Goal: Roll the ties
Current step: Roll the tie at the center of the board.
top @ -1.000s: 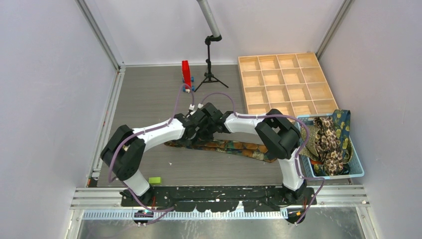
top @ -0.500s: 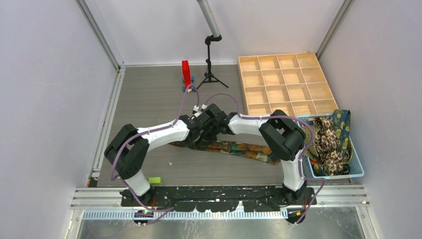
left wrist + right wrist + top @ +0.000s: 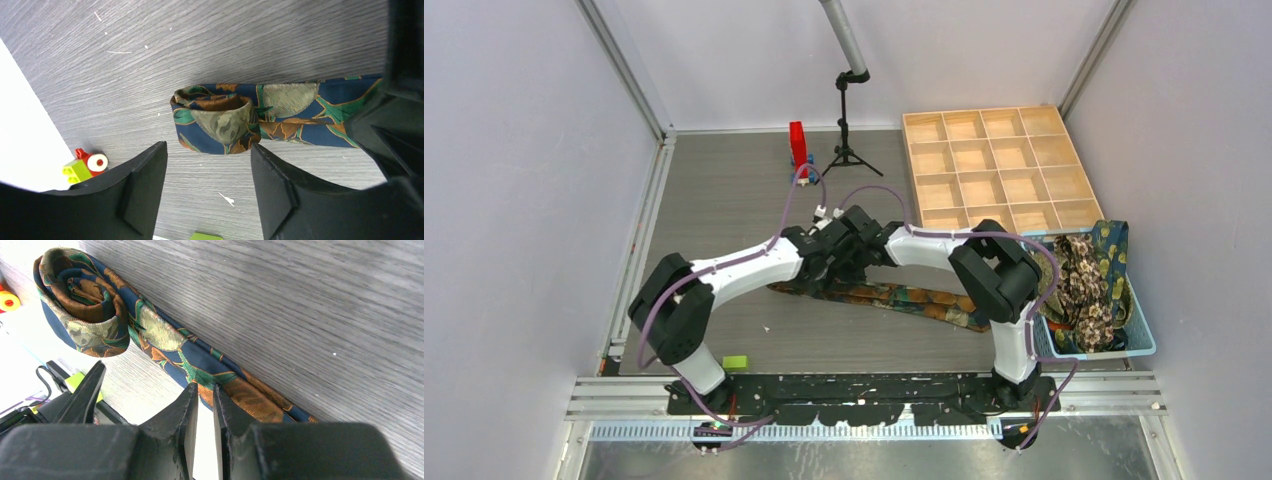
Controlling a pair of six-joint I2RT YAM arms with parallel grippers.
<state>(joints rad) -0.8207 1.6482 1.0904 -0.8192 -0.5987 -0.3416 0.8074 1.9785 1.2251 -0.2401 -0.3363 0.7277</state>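
A navy tie (image 3: 911, 297) with orange and teal patterns lies flat across the middle of the table. Its left end is wound into a small roll (image 3: 218, 119), which also shows in the right wrist view (image 3: 82, 295). My left gripper (image 3: 822, 266) is open and empty, its fingers (image 3: 142, 185) hovering just before the roll. My right gripper (image 3: 852, 252) is shut, its fingertips (image 3: 192, 397) down at the flat tie's edge right of the roll, with only a thin gap between them. More ties (image 3: 1084, 280) lie heaped in the basket.
A light blue basket (image 3: 1142, 345) stands at the right. A wooden compartment tray (image 3: 994, 160) is at the back right. A red block (image 3: 798, 148) and a black tripod (image 3: 846, 150) stand at the back. A green brick (image 3: 735, 361) lies near the front edge.
Both wrists have shifted slightly right and toward the back over the tie's rolled end. The tie has shifted slightly right.
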